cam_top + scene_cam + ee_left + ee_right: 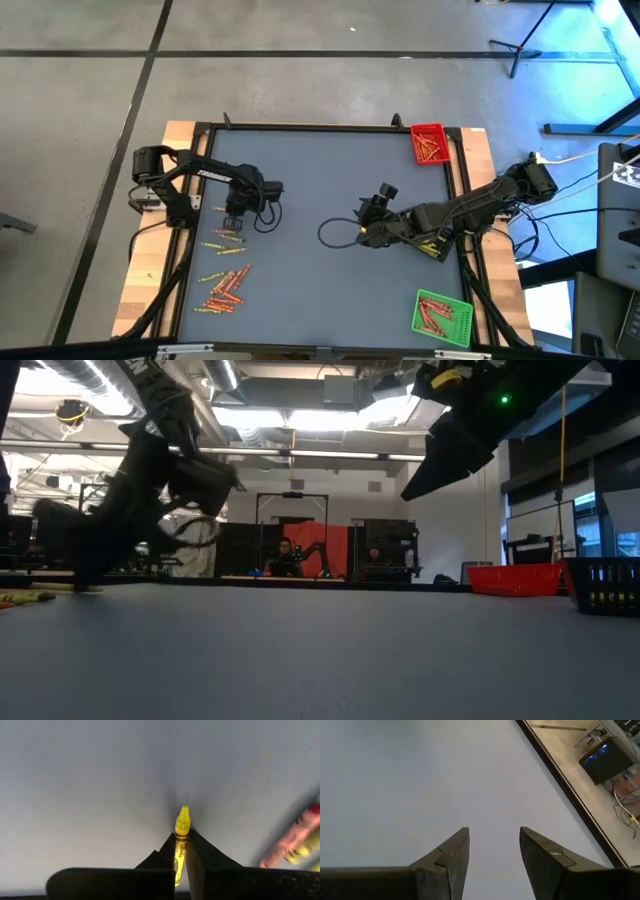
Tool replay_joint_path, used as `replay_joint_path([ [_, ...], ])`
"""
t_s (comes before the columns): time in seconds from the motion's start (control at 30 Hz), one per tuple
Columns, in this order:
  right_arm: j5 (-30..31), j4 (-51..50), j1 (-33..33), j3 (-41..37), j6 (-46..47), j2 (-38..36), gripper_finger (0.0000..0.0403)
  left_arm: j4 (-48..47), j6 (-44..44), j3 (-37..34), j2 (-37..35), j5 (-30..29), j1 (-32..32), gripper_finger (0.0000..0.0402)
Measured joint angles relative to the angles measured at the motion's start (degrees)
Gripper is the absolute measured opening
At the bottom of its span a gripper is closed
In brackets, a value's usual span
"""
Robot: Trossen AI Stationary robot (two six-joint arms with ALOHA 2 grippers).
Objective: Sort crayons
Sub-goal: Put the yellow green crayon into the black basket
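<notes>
- The left gripper point(180, 851) is low over the grey table point(320, 170), at its left side, and its fingers are pressed together on 1 yellow crayon point(181, 834); the tip sticks out in front
- The other loose crayons point(225, 285) lie scattered on the mat near this gripper, towards the front edge
- The right gripper point(492, 851) hovers near the table middle, fingers apart, holding nothing
- Sorted crayons already lie in the red tray point(430, 143) and the green tray point(441, 317)
- I think the crayon is light, stiff and a little waxy, so it can break or roll; gripping at the paper-wrapped middle seems safest
</notes>
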Motion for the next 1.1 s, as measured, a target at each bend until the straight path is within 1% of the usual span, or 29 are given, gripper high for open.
replay_joint_path([
  [0.13,0.00,0.12,0.00,0.00,0.30,0.00,0.0174,-0.32,-0.76,2.51,-1.42,-2.67,-1.74,0.0002],
  [0.2,0.00,0.12,0.00,0.00,0.68,0.02,0.0183,-1.60,-1.85,3.63,-3.31,-3.41,-2.87,0.0002],
  [0.33,-0.01,0.13,0.01,0.00,1.45,0.02,0.0223,-1.72,-3.29,6.19,-8.44,-3.58,-5.45,0.0002],
  [0.43,-0.02,-0.03,0.02,0.00,1.37,0.04,0.0256,1.27,-3.51,7.89,-13.21,-3.52,-7.50,0.0002],
  [0.57,0.02,0.19,0.02,0.00,0.12,0.04,0.0281,10.61,-3.25,8.35,-19.36,-3.31,-9.86,0.0003],
  [0.7,0.50,1.59,0.00,0.00,-0.49,0.07,0.0284,20.94,-3.02,8.37,-23.07,-2.22,-11.40,0.0005],
  [0.9,0.28,8.36,0.01,0.00,-5.04,0.10,0.0284,32.37,-0.97,7.82,-22.21,-1.95,-12.99,0.0005],
  [0.93,-0.07,10.07,0.00,0.00,-6.28,0.35,0.0284,35.51,-0.24,7.22,-21.91,-1.17,-13.25,0.0005],
  [1.03,-1.07,15.21,0.01,0.00,-10.43,1.96,0.0284,46.86,2.28,4.69,-21.42,4.32,-14.15,0.0006],
  [1.1,-1.49,19.41,0.00,0.00,-12.63,3.31,0.0285,54.80,3.70,3.03,-21.09,6.36,-14.76,0.0006],
])
